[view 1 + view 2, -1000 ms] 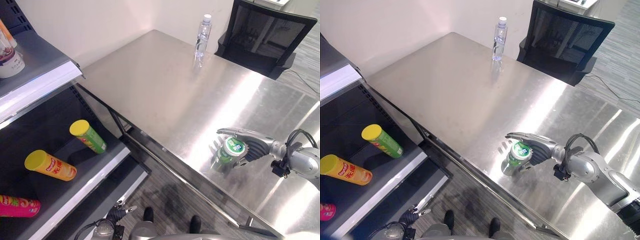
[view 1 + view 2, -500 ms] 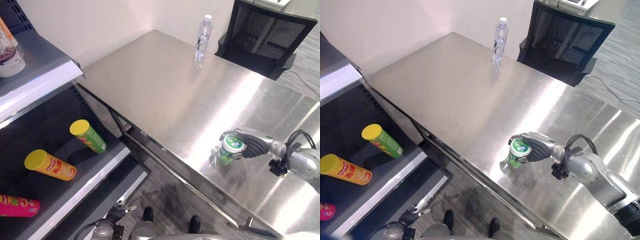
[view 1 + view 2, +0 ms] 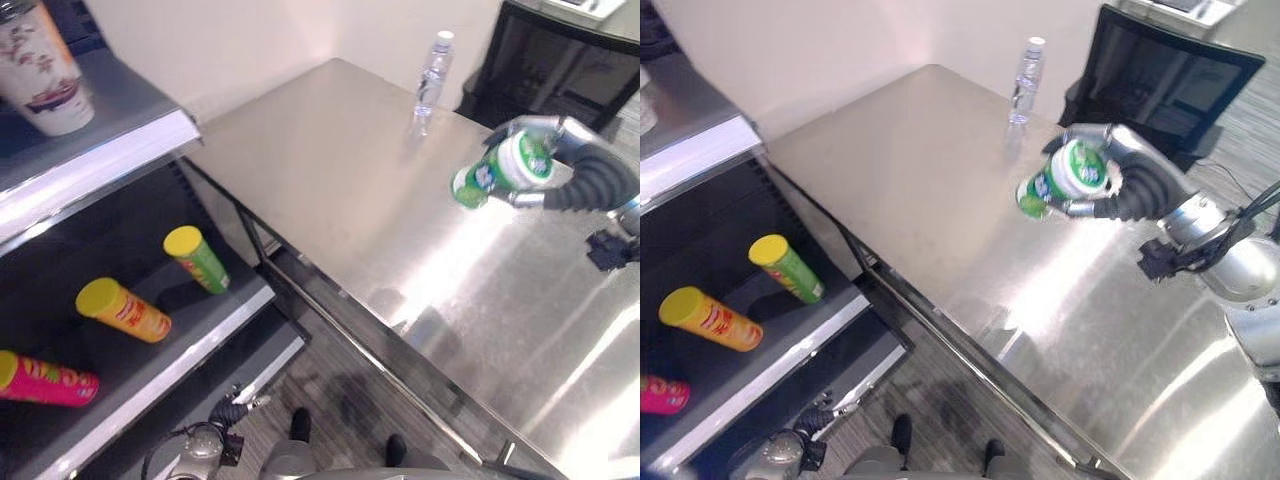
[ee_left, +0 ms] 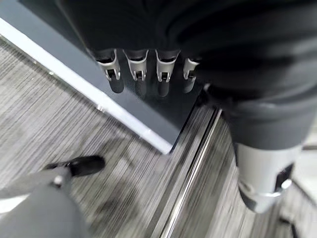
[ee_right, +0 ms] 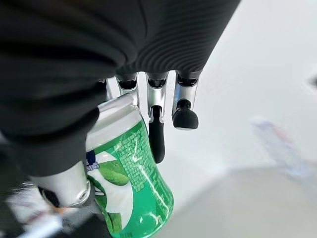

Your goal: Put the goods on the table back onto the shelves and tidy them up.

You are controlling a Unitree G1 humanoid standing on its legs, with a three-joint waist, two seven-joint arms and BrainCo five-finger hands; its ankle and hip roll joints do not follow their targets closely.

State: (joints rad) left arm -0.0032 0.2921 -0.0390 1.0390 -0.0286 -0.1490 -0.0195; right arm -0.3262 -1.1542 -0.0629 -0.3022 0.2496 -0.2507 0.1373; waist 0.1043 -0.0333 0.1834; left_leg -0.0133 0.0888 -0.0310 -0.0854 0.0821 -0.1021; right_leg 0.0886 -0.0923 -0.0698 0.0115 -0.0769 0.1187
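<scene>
**Green can is off the table, shelving not done yet**

So we've got the green can [image 3: 495, 172] in the air at the upper right of the left eye frame, tipped on its side with the lid end facing the camera. Our right hand [image 3: 575, 165] has its fingers and thumb curled round it (the right wrist view shows the grip nicely, fingers lying along the can's side). It hangs clear above the steel table [image 3: 330, 170], nothing touching the surface.

Our left hand [image 4: 148, 67] shows in its own wrist view with fingers hanging straight and relaxed, holding nothing, down by the shelf's lower edge and the floor.

Progress-wise, we'd call this partway. The can is picked but not shelved. A water bottle [image 3: 430, 70] stands upright at the far end of the table, top centre-right of the frame, so that one looks left to do too.

Over on the left of the frame, the lower shelf [image 3: 170, 372] holds a green tube [image 3: 197, 259], a yellow tube [image 3: 122, 310] and a pink tube [image 3: 45, 379], all standing upright in a row. A paper cup [image 3: 40, 65] sits on the upper shelf [image 3: 120, 155].
</scene>
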